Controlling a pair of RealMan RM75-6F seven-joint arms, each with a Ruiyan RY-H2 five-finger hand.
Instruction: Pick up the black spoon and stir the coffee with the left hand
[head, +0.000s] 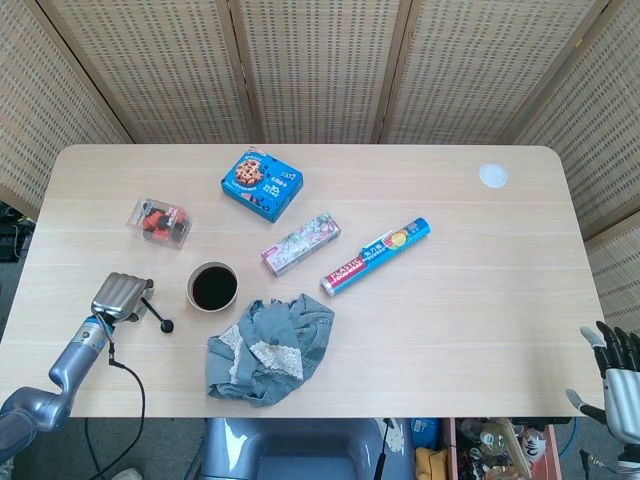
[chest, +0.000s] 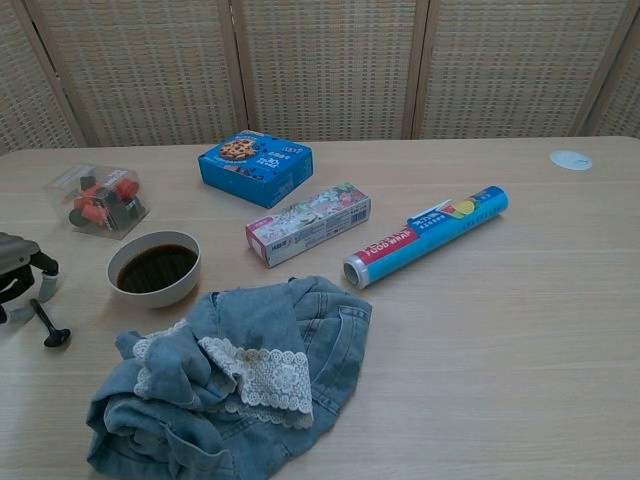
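Your left robot hand (head: 120, 297) is at the black spoon (head: 158, 316) handle, bowl on bench; coffee (head: 213, 287) at 3 o'clock unstirred.

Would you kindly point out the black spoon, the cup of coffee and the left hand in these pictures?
black spoon (chest: 48, 325), chest view, on the middle of its handle.
cup of coffee (head: 212, 286), head view, on the dark coffee surface.
left hand (head: 119, 297), head view, on the back of the hand.
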